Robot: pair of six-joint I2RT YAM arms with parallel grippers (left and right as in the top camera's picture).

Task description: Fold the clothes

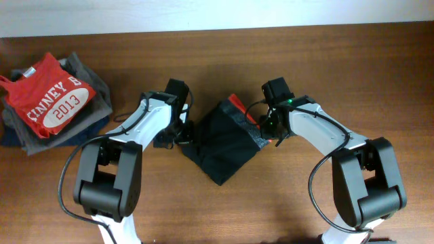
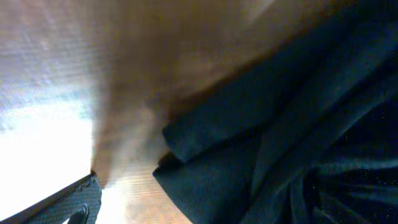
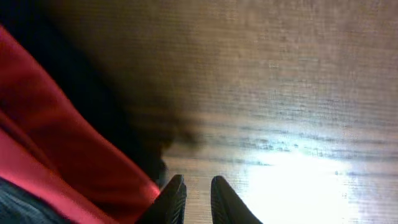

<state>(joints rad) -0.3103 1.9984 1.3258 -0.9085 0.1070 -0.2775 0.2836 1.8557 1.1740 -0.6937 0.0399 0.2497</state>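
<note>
The black trousers (image 1: pixel 224 146) lie folded into a small diamond at the table's middle, with the grey waistband and its red-orange edge (image 1: pixel 239 105) at the upper right. My left gripper (image 1: pixel 180 132) is low at the bundle's left corner. The left wrist view shows one finger (image 2: pixel 81 208) far to the left and the dark cloth (image 2: pixel 280 137) on the right; the other finger is hidden. My right gripper (image 1: pixel 271 129) is at the bundle's right edge. Its fingers (image 3: pixel 194 190) are close together over bare wood, holding nothing, beside the red-orange edge (image 3: pixel 62 143).
A pile of folded clothes sits at the far left, with a red "2013" T-shirt (image 1: pixel 51 102) on top of grey and navy garments (image 1: pixel 88 74). The wooden table (image 1: pixel 339 68) ends at a pale wall along the back.
</note>
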